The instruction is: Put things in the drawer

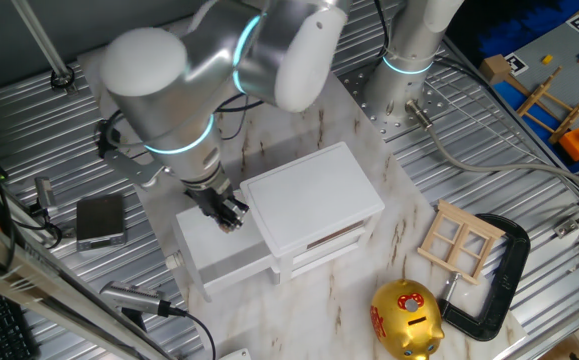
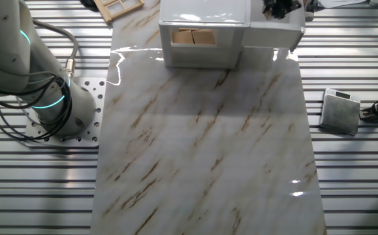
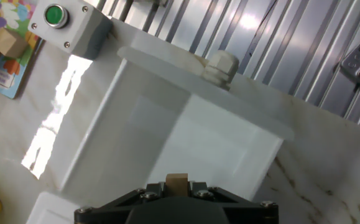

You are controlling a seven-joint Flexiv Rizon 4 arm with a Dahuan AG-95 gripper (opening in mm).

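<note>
The small white cabinet stands on the marble board. Its drawer is pulled out to the left, with its round white knob at the front. My gripper hangs just above the open drawer. In the hand view my gripper is shut on a small wooden block over the drawer's bare white floor, and the knob shows beyond it. In the other fixed view the gripper is over the drawer, and wooden blocks show inside the cabinet.
A gold piggy bank, a wooden window frame and a black clamp lie right of the cabinet. A grey device sits left of the drawer. A grey box with a green button is near the drawer front.
</note>
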